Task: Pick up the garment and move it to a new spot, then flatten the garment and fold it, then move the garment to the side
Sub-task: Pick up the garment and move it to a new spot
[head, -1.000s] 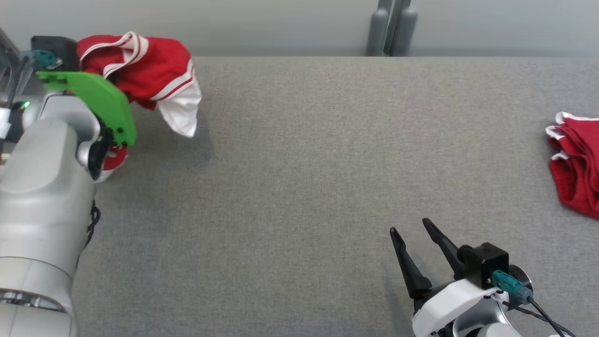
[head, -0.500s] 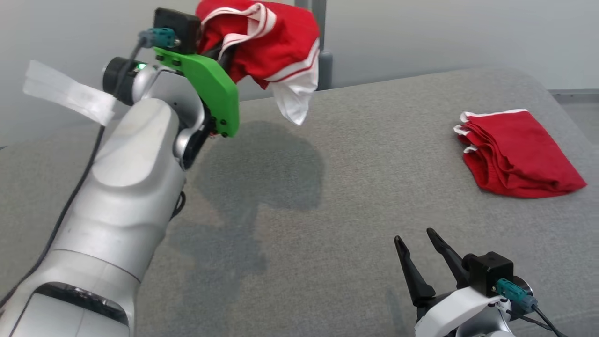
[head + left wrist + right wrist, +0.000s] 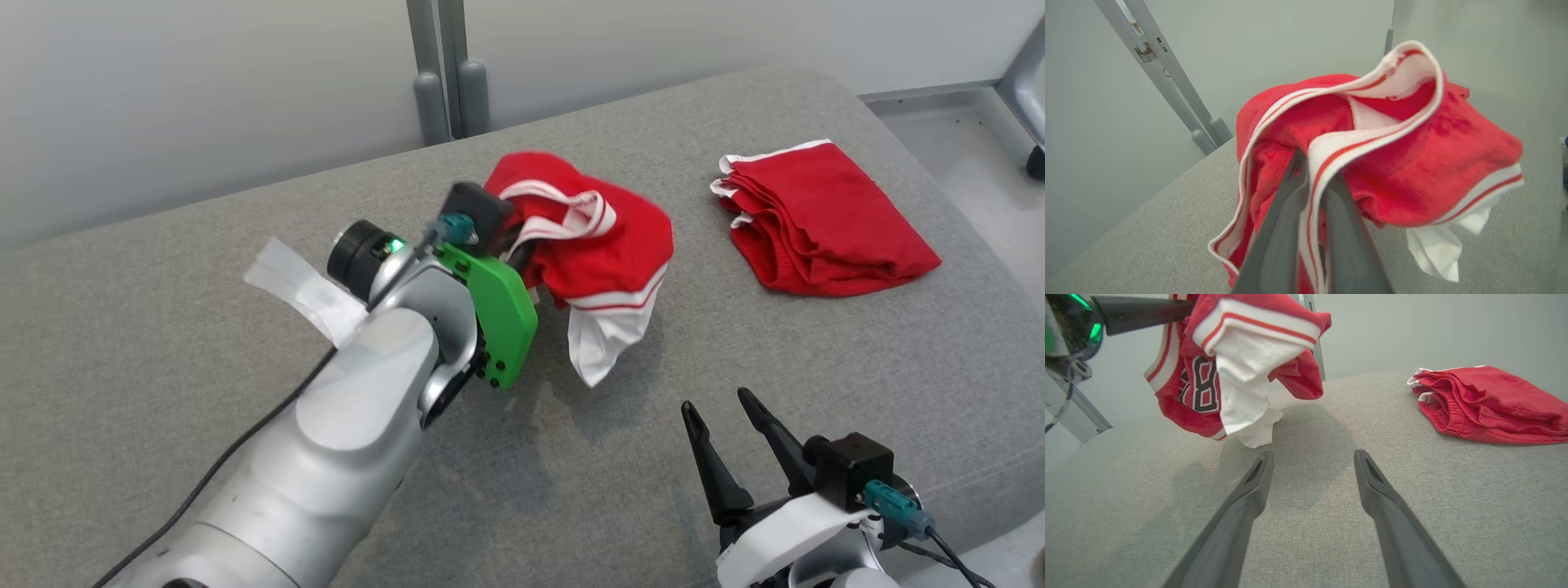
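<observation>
Red garment hangs over the table, pinched in the closed left gripper, seemingly mid-carry; next it needs lowering and spreading, right gripper gaping empty.

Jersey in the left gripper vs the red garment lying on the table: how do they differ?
Jersey hangs bunched from the shut left gripper, above the table; the red garment lies folded flat on it. Jersey shows white panels, striped bands and a printed number; the red garment is plain with thin white edging. Both are red with white trim.
</observation>
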Tool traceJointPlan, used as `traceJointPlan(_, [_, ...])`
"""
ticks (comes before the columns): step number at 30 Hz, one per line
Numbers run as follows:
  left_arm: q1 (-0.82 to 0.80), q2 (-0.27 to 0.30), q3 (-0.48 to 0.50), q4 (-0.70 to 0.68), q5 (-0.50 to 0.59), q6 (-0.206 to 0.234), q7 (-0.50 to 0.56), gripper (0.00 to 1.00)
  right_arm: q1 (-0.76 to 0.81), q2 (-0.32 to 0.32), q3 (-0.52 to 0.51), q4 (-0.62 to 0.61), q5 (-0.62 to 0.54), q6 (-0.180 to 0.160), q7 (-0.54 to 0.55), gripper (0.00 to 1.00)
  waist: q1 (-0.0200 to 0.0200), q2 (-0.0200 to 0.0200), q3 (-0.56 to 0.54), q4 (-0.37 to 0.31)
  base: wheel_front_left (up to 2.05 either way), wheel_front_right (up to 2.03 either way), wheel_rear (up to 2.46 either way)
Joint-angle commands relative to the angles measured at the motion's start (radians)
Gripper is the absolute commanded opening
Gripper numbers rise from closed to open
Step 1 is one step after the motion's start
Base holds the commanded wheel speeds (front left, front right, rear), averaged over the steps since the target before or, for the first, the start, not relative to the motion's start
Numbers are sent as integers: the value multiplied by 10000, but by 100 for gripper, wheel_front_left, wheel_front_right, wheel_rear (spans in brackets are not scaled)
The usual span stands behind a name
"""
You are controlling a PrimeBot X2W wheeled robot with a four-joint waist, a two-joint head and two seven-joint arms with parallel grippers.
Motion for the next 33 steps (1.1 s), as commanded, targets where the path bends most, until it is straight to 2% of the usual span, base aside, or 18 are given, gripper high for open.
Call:
traceJointPlan(1, [207,-33,-201,8,229,74,-146,0,-164,2,49,61,74,-11,-106,100,0,-1,213,-235,0,0,0])
traceJointPlan(5, [716,165,-822,535,688,121,-462,0,-258,1,211,247,168,-11,-240,100,0,-1,252,-357,0,0,0])
traceJointPlan(14, [1072,695,-890,1512,829,442,-1074,0,-156,1,174,437,81,-11,-223,100,0,-1,-19,-176,0,0,0])
traceJointPlan(15, [1111,757,-831,1608,776,493,-1151,14,-139,1,172,423,82,-11,-199,100,0,-1,-59,-124,0,0,0])
traceJointPlan(16, [1180,821,-767,1734,690,511,-1197,47,-123,1,162,411,66,-11,-189,100,0,-1,-97,-67,0,0,0])
traceJointPlan(17, [1255,857,-696,1878,613,554,-1190,100,-108,1,170,408,53,-11,-167,100,0,-1,-141,-5,0,0,0])
traceJointPlan(24, [1502,1164,-284,2268,133,560,-1637,100,49,0,140,349,37,-11,-85,100,0,-1,-380,504,0,0,0])
traceJointPlan(28, [1582,1222,-244,2071,44,507,-1760,100,155,1,-15,303,-33,-11,-16,100,0,-1,-522,822,0,0,0])
traceJointPlan(33, [1832,1371,-175,1558,-135,649,-1538,100,332,0,-138,217,-46,-11,42,100,0,-1,-680,1113,0,0,0])
